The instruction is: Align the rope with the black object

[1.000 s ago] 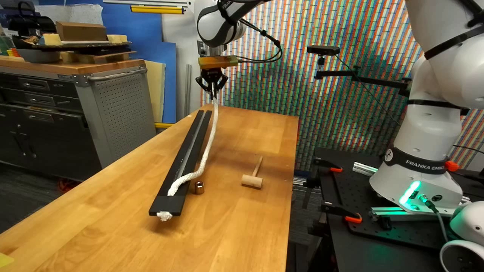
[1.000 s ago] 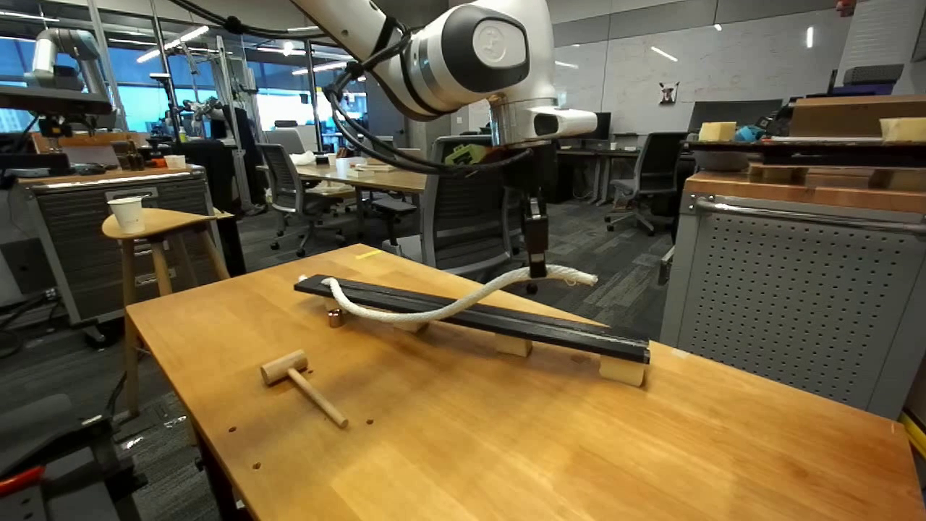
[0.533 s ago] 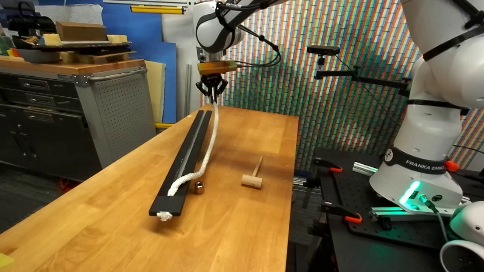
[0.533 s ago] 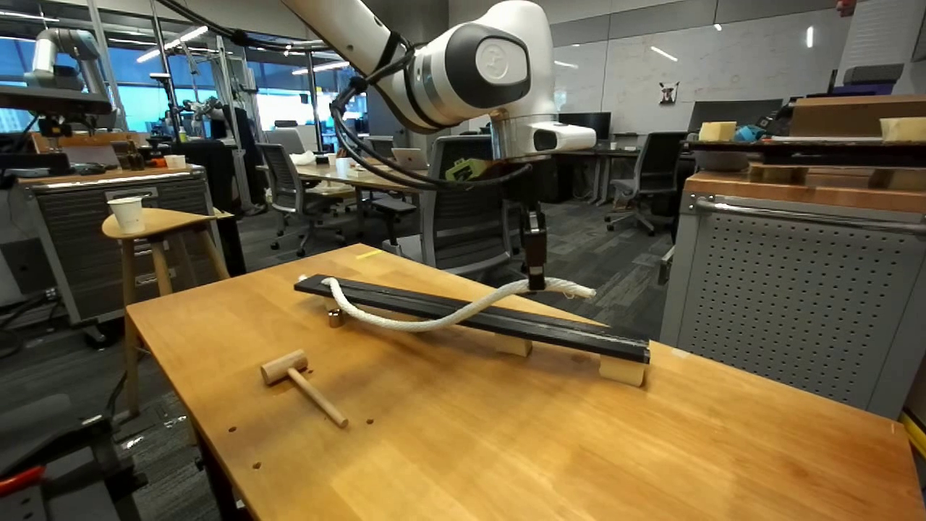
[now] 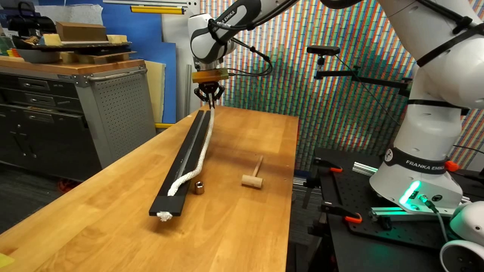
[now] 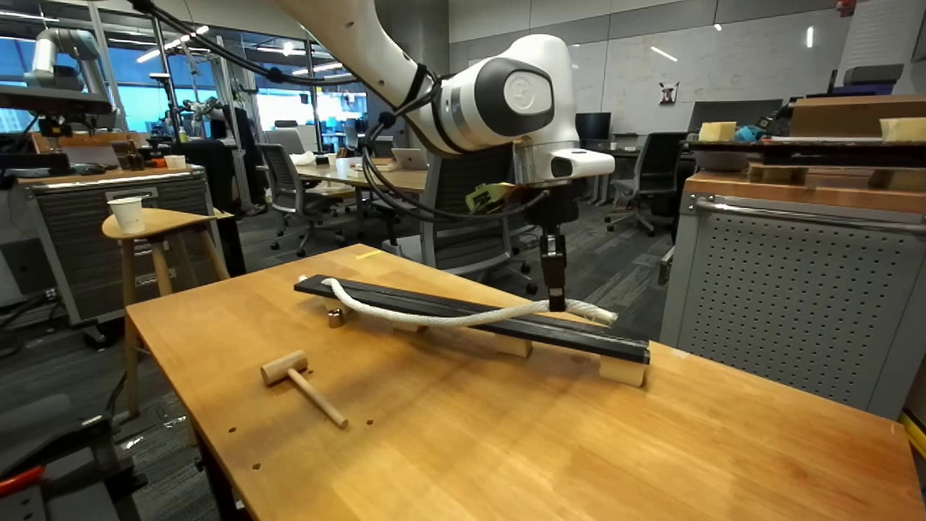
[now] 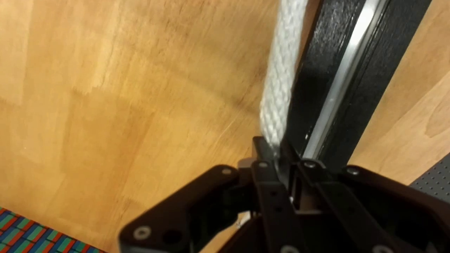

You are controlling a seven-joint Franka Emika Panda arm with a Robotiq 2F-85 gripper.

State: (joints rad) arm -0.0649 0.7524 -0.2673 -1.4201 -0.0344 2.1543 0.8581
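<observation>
The rope (image 5: 204, 151) is a thick cream-white cord. The black object (image 5: 171, 204) is a long straight bar with a pale groove along its middle. In an exterior view the rope's near part lies on the bar, and a frayed tip shows past the bar's end. The middle bows off the bar's side, also seen in an exterior view (image 6: 441, 318). My gripper (image 6: 556, 304) is shut on the rope near its other end, a little above the bar; a short tail sticks out beyond. In the wrist view the fingers (image 7: 276, 149) pinch the rope beside the bar (image 7: 393, 42).
The bar rests on small wooden blocks (image 6: 622, 371) on the wooden table (image 5: 234, 234). A metal nut (image 5: 199, 187) stands beside the bar's near end. A wooden mallet (image 5: 252, 181) lies farther off. A tool cabinet (image 6: 796, 289) stands past the table edge.
My gripper has come down with the rope and moved toward the bar and along it toward its far end. The rope's bow is flatter and closer to the bar.
</observation>
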